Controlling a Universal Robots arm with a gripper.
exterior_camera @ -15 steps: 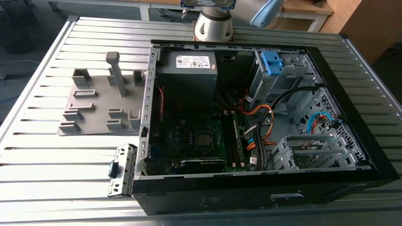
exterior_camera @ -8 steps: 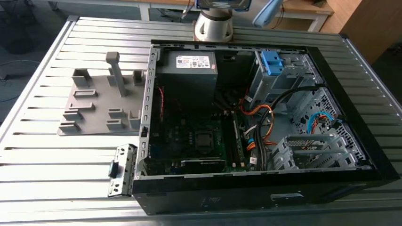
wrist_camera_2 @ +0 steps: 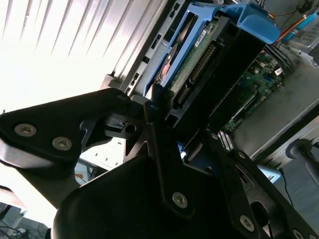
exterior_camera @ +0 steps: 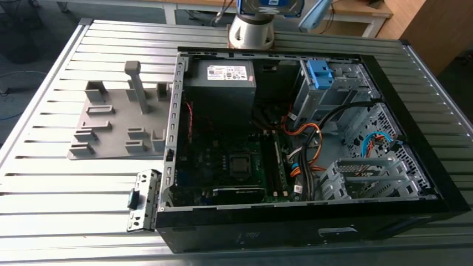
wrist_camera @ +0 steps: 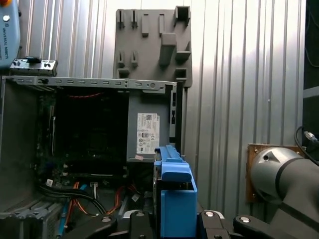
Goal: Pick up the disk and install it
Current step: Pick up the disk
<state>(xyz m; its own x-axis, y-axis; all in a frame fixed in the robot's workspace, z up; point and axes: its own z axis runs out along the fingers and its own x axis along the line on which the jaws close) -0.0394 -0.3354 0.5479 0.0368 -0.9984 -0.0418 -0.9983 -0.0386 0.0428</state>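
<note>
Gripper [wrist_camera_2: 164,124] was clamped on the disk [wrist_camera_2: 199,55], its black jaws pressed against the drive's two flat faces in the second wrist view. The disk stood on edge in that grasp, with its green circuit board and a row of connector pins facing the camera, and its blue bracket [wrist_camera_2: 256,22] capped the far end. In the first wrist view the same blue bracket rose from between the jaws, and the disk hung in the air above the open computer case [exterior_camera: 296,233], in line with the case edge beside the power-supply box [exterior_camera: 225,83]. The exterior view showed the case lying on its side on a ribbed metal table [exterior_camera: 74,194], with its side panel off. The power-supply box, grey with a white sticker [exterior_camera: 227,72], sat in the far corner of the case, close to the robot base [exterior_camera: 251,30]. A green motherboard [exterior_camera: 229,166] covered the floor of the case below it. Orange and blue cables [exterior_camera: 307,133] ran across the middle toward the exterior view's right. A taller blue latch [exterior_camera: 318,75] stood at the top of a metal drive bay, and a perforated drive cage [exterior_camera: 369,177] sat near the front corner. On the table, at the exterior view's left, lay a grey fixture plate [exterior_camera: 118,122] with raised blocks and one upright post. A small grey metal bracket [exterior_camera: 144,199] rested just beside the near corner of the case.
</note>
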